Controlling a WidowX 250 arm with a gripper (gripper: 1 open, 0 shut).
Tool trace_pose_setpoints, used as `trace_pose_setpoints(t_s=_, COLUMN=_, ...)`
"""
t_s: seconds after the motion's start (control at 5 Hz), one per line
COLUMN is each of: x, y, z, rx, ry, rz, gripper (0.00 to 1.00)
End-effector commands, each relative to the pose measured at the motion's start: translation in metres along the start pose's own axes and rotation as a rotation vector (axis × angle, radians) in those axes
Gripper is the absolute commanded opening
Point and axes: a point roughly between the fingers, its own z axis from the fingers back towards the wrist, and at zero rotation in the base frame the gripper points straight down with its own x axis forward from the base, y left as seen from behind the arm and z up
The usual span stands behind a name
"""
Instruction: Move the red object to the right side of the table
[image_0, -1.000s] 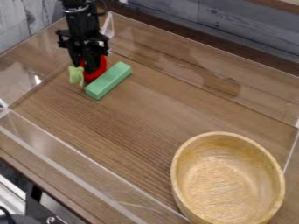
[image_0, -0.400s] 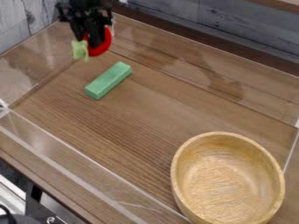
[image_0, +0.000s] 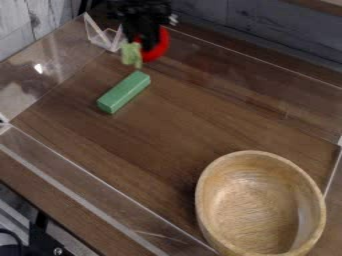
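Observation:
The red object (image_0: 155, 45), a small strawberry-like toy with a light green cap (image_0: 132, 54), hangs in the air above the far left part of the table (image_0: 201, 120). My gripper (image_0: 144, 42) is shut on it from above, fingers pointing down. The toy is lifted well clear of the wood. Motion blurs the gripper's upper part at the top edge of the view.
A flat green rectangular block (image_0: 123, 91) lies on the table just in front of and below the held toy. A large wooden bowl (image_0: 263, 205) sits at the near right corner. Low clear acrylic walls (image_0: 80, 185) edge the tabletop.
The gripper lifted the red object off the table beside the green block and carried it up and to the right. The block and bowl stayed put.

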Motion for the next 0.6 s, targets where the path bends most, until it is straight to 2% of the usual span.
trace_pose_setpoints(t_s=0.0, x=-0.008, y=-0.048, z=0.016, rx=0.014, ry=-0.058, rz=-0.119, gripper=0.0)
trace_pose_setpoints(t_s=0.4, x=-0.004, y=-0.126, z=-0.012, rx=-0.013, ry=-0.008, rz=-0.282, gripper=0.0)
